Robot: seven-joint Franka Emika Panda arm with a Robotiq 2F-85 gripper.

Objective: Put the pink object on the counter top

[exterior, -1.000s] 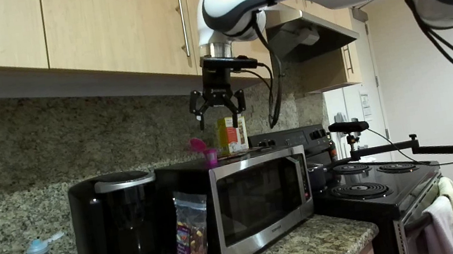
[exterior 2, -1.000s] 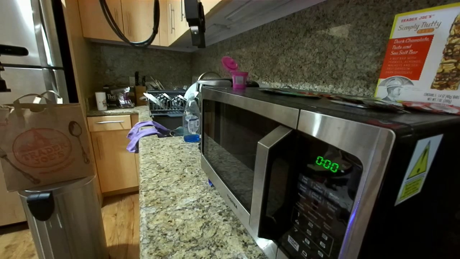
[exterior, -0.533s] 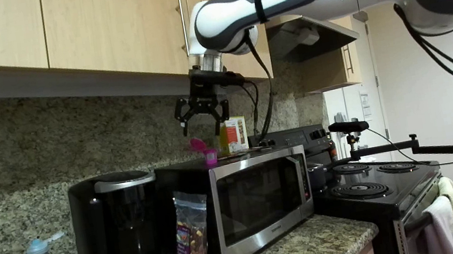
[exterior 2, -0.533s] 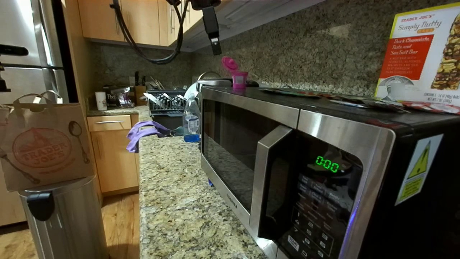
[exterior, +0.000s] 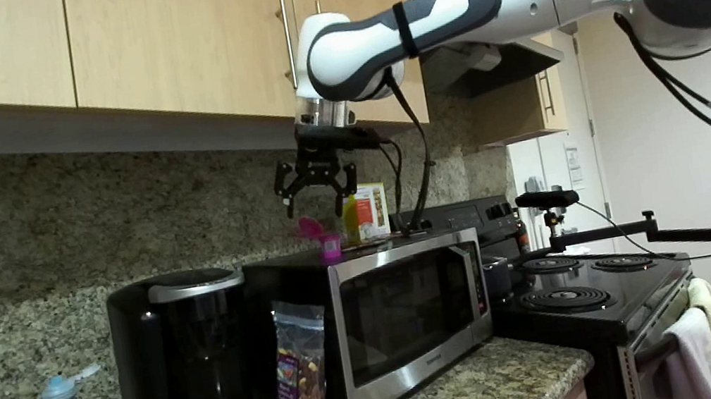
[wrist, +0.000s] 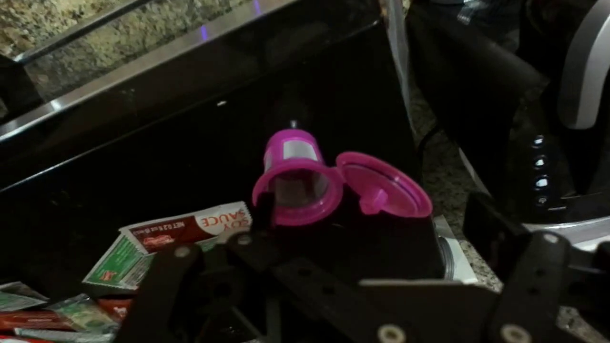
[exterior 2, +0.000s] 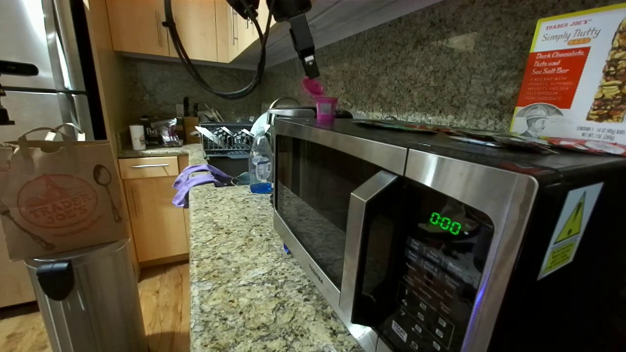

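Observation:
The pink object [exterior: 330, 248] is a small magenta cup with its round lid flipped open. It stands upright on top of the microwave, near one front corner, in an exterior view [exterior 2: 326, 110]. In the wrist view the pink object [wrist: 333, 190] shows its open mouth and the lid to its right. My gripper [exterior: 315, 211] is open and empty, tilted, a little above the pink object and apart from it. One fingertip also shows in an exterior view [exterior 2: 312, 68] just above the lid. The granite counter top [exterior: 484, 379] lies below, in front of the microwave.
The microwave [exterior: 410, 319] carries sauce packets [wrist: 186, 231] and a yellow-white snack box [exterior: 368, 212]. A trail mix bag [exterior: 302, 379] leans at its side, next to a black coffee maker [exterior: 187, 376]. A wall cabinet [exterior: 182, 48] hangs close to the arm.
My gripper has come down and moved over toward the pink object, and it has tilted. It stays open. The pink object has not moved.

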